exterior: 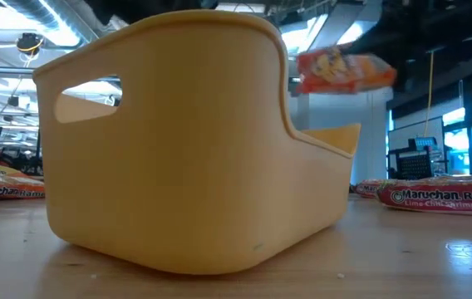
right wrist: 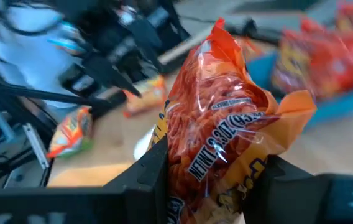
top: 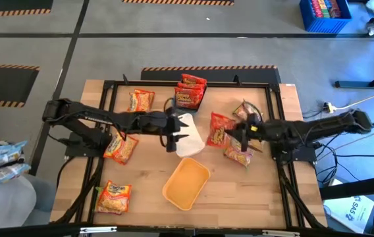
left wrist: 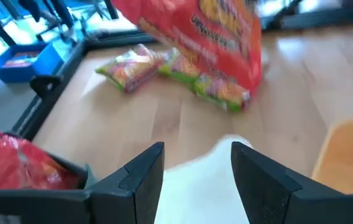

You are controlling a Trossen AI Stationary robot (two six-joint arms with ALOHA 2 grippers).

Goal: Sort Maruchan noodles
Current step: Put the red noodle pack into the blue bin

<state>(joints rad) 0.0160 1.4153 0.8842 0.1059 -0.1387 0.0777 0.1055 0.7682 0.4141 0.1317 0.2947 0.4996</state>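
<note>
My right gripper (top: 230,135) is shut on an orange-red noodle packet (top: 220,128), held above the table right of centre; the low view shows this packet (exterior: 344,71) in the air. My left gripper (top: 172,139) is open and empty over a white tray (top: 190,138) at the table's middle. Red packets (top: 190,92) lie in a blue-grey tray at the far side. Orange packets (top: 141,100) (top: 120,148) (top: 112,197) lie flat on the left. Green-and-red packets (top: 240,156) (top: 243,108) lie flat on the right. My right gripper pinches the packet between its two fingers at one end (right wrist: 195,165); the crinkled rest of the packet (right wrist: 226,99) sticks out past the fingertips. The fingers come about level from the table's right. The packet is lifted clear of the table.
An orange-yellow tray (top: 186,183) stands near the front centre and fills the low view (exterior: 178,149). A black frame (top: 108,89) borders the table. A person (top: 2,164) sits at the left edge. A blue crate (top: 324,14) stands on the floor beyond.
</note>
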